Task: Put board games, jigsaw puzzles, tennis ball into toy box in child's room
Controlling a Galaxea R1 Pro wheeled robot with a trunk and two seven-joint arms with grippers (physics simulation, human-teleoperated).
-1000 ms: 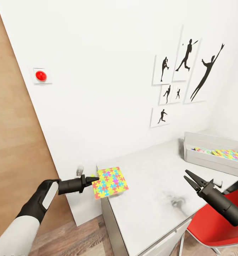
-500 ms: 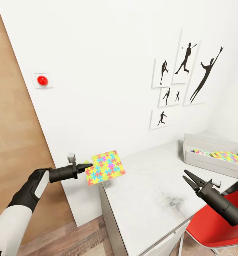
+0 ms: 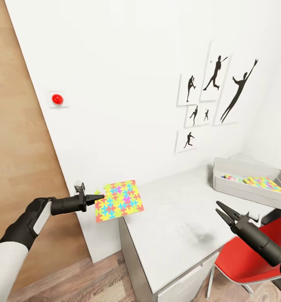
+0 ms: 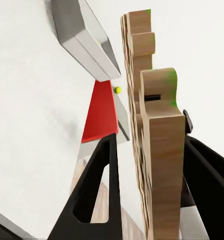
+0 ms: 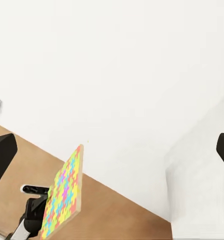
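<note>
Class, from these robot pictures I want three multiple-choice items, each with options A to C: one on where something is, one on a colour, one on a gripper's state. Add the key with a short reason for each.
1. Where is the jigsaw puzzle that the left gripper holds?
A. in the air past the table's end
B. flat on the chair
C. on the floor

2. What colour is the chair seat?
A. blue
B. red
C. green

3. How is the right gripper?
A. shut on a ball
B. shut on a box
C. open and empty

Key: 1 A, the board hangs beyond the table edge; 2 B, the seat shows red below the right arm; 3 C, its fingers stand apart with nothing between.
</note>
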